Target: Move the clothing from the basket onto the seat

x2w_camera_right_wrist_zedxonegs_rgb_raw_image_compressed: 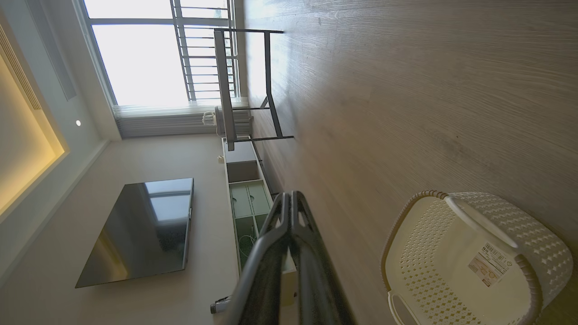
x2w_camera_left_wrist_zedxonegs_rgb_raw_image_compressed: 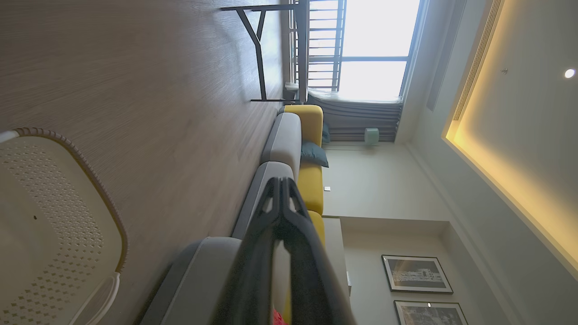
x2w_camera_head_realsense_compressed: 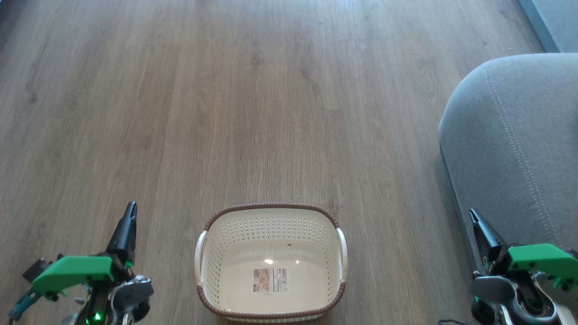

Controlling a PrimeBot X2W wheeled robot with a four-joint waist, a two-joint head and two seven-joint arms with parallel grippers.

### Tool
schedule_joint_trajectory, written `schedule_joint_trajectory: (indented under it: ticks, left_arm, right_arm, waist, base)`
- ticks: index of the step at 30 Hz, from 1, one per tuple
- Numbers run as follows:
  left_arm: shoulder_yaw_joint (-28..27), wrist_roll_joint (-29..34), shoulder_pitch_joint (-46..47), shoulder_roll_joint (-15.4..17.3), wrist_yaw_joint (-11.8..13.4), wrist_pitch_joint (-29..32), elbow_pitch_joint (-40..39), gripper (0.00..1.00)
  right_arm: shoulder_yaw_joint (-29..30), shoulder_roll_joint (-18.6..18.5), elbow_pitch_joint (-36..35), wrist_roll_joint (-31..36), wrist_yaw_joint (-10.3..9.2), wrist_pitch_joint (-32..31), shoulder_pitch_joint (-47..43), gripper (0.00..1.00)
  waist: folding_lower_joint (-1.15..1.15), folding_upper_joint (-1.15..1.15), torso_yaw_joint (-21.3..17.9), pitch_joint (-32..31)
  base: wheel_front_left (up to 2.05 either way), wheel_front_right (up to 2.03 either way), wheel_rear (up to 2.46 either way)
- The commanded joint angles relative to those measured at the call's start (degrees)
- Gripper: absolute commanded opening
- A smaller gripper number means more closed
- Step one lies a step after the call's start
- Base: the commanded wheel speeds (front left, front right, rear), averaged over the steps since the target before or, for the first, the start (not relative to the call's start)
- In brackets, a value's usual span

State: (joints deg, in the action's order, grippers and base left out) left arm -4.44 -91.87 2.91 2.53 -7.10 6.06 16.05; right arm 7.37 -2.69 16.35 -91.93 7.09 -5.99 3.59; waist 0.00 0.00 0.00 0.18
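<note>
Wood-plank flooring [x2w_camera_head_realsense_compressed: 271, 90] carries the grey seat [x2w_camera_head_realsense_compressed: 510, 149] at the right and the cream basket [x2w_camera_head_realsense_compressed: 271, 206] at centre. The basket is bare down to its sticker [x2w_camera_head_realsense_compressed: 270, 280], so unloading appears complete. A red sliver [x2w_camera_left_wrist_zedxonegs_rgb_raw_image_compressed: 278, 318] at the seat cushion, probably the clothing, is too small to confirm. On the left gripper [x2w_camera_head_realsense_compressed: 130, 212] and right gripper [x2w_camera_head_realsense_compressed: 473, 215], the jaws are fully closed, holding and touching nothing.

Pale grey-brown wood-plank floor [x2w_camera_head_realsense_compressed: 271, 90] throughout. Large window [x2w_camera_right_wrist_zedxonegs_rgb_raw_image_compressed: 140, 58], bright daylight, railing across its lower part. Grey curtain [x2w_camera_right_wrist_zedxonegs_rgb_raw_image_compressed: 167, 122] drawn to one side of the window. Black-framed table [x2w_camera_right_wrist_zedxonegs_rgb_raw_image_compressed: 248, 81] just before the window. Dark television [x2w_camera_right_wrist_zedxonegs_rgb_raw_image_compressed: 140, 230] on the wall beside the window's curtain side; low cabinet [x2w_camera_right_wrist_zedxonegs_rgb_raw_image_compressed: 246, 194] along that wall. Warm cove light [x2w_camera_left_wrist_zedxonegs_rgb_raw_image_compressed: 496, 158] in the ceiling, running from the window.
</note>
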Motion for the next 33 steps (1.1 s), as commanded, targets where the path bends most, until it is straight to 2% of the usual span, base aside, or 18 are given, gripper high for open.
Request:
schedule_joint_trajectory:
  ticks: [1,33]
  left_arm:
    - [-2.07,-0.3,3.28,0.34,-0.38,0.42,-1.99,0.0]
    - [-2.07,-0.3,3.28,0.34,-0.38,0.42,-1.99,0.0]
  right_arm:
    - [-0.94,-0.3,-2.33,-0.31,0.4,-0.42,2.59,0.0]
    - [-0.87,-0.26,-2.33,-0.26,0.4,-0.47,2.59,0.0]
  waist:
    - [0.0,0.0,0.0,0.0]
    - [0.0,0.0,0.0,0.0]
  base:
    - [0.0,0.0,0.0]
    - [0.0,0.0,0.0]
